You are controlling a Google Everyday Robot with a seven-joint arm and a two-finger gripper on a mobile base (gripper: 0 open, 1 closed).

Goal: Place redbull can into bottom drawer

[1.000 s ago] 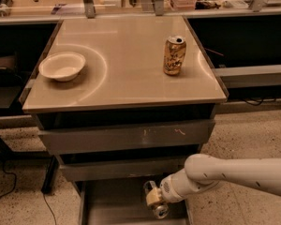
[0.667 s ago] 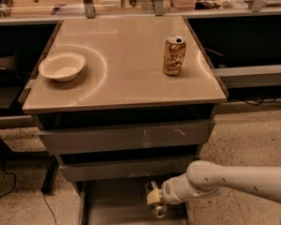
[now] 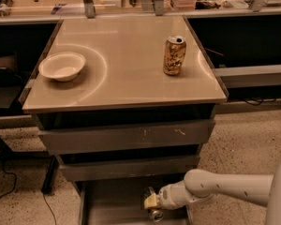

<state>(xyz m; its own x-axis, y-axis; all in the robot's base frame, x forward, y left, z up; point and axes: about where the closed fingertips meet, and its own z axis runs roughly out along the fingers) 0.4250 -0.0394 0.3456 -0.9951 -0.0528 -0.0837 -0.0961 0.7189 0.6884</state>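
The bottom drawer (image 3: pixel 110 205) is pulled open below the cabinet, a shallow grey tray with a flat floor. My gripper (image 3: pixel 151 205) reaches in from the right, low over the drawer's right part. The redbull can (image 3: pixel 155 214) shows as a slim silver shape with a shiny round end at the fingertips, above the drawer floor. My white arm (image 3: pixel 225 191) stretches in from the lower right and hides the drawer's right side.
A gold-orange soda can (image 3: pixel 174 55) stands on the cabinet's tan top at the right. A white bowl (image 3: pixel 62 66) sits at the left. Two upper grey drawers (image 3: pixel 126 137) are shut. A counter with clutter runs along the back. Speckled floor lies to the right.
The arm and gripper have shifted slightly lower in the drawer with the can. Everything on the cabinet top stays put.
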